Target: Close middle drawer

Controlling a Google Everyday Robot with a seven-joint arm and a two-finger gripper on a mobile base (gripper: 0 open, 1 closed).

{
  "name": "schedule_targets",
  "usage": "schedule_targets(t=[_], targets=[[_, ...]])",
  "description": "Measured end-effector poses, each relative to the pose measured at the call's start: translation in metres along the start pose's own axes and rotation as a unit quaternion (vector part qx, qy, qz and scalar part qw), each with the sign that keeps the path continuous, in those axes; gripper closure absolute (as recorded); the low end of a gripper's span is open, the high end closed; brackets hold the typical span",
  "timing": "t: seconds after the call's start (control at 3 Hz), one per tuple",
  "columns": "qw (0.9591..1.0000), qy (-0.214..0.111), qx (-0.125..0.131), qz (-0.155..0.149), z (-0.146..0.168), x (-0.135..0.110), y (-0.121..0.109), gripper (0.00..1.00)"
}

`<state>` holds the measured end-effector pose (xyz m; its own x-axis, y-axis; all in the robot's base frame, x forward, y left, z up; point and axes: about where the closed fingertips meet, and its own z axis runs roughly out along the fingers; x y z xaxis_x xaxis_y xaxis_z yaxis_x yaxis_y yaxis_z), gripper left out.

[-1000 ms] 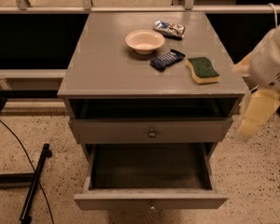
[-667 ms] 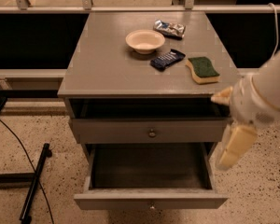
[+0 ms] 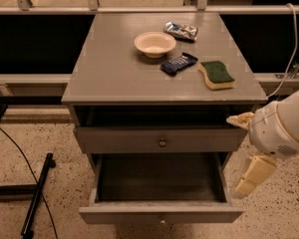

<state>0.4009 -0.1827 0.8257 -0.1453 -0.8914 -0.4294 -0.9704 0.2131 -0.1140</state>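
The middle drawer is grey, with a small round knob on its flat front, and is pulled far out at the bottom of the cabinet, its inside empty. The top drawer above it stands a little way out. My gripper is at the cabinet's right side, level with the gap between the two fronts. Its cream fingers are spread apart and hold nothing. One fingertip is by the top drawer's right end, and the other hangs just right of the middle drawer's right wall.
On the cabinet top are a cream bowl, a foil snack bag, a dark blue bar and a green-and-yellow sponge. A black stand and cable lie on the floor at left. A railing runs behind.
My arm has moved left and down from beside the cabinet top to the right side of the drawers. The drawers have not moved.
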Motion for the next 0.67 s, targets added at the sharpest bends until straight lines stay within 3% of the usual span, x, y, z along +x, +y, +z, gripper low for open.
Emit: schedule_targets(t=[0.33,0.67], targets=[[0.9997,-0.014,0.019,0.005,0.019,0.010,-0.004,0.00],[0.9952,-0.092,0.007,0.031,0.094,0.035,0.022,0.00]])
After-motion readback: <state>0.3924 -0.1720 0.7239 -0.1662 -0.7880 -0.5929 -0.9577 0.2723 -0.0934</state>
